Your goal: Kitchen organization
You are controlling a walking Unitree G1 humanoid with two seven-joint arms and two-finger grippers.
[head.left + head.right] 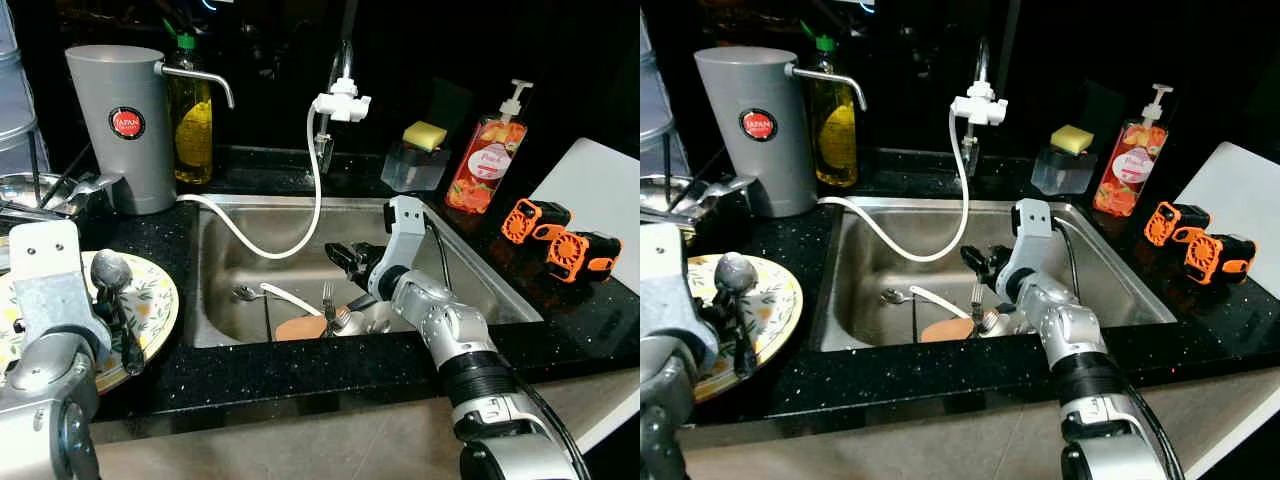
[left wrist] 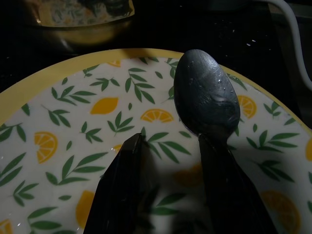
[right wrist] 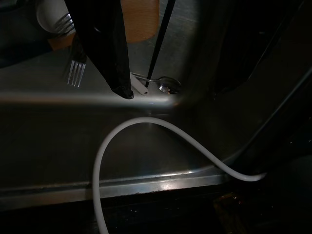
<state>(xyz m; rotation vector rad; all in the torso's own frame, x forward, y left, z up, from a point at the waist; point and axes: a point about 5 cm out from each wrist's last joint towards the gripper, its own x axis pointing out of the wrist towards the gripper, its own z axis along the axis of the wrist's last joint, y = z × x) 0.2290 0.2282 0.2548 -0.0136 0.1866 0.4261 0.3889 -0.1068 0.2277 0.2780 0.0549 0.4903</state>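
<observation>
The left gripper (image 2: 168, 187) is hovering over the lemon-patterned plate (image 1: 155, 300) on the dark surface (image 1: 300, 375), open, next to a spoon (image 2: 207, 97) whose bowl is sticking out past the fingertips. The right gripper (image 1: 345, 258) is reaching into the sink (image 1: 225, 270), above a fork (image 3: 75, 70); I cannot tell whether it is clenched.

This was a home kitchen. A steel sink (image 1: 470, 290) sat sunk into a black speckled countertop (image 1: 300, 375), with a tap (image 1: 343, 70) above it, cutlery in the basin, a soap pump bottle (image 1: 485, 165), a sponge (image 1: 425, 134) and a lemon-patterned plate (image 1: 155, 300) alongside.
</observation>
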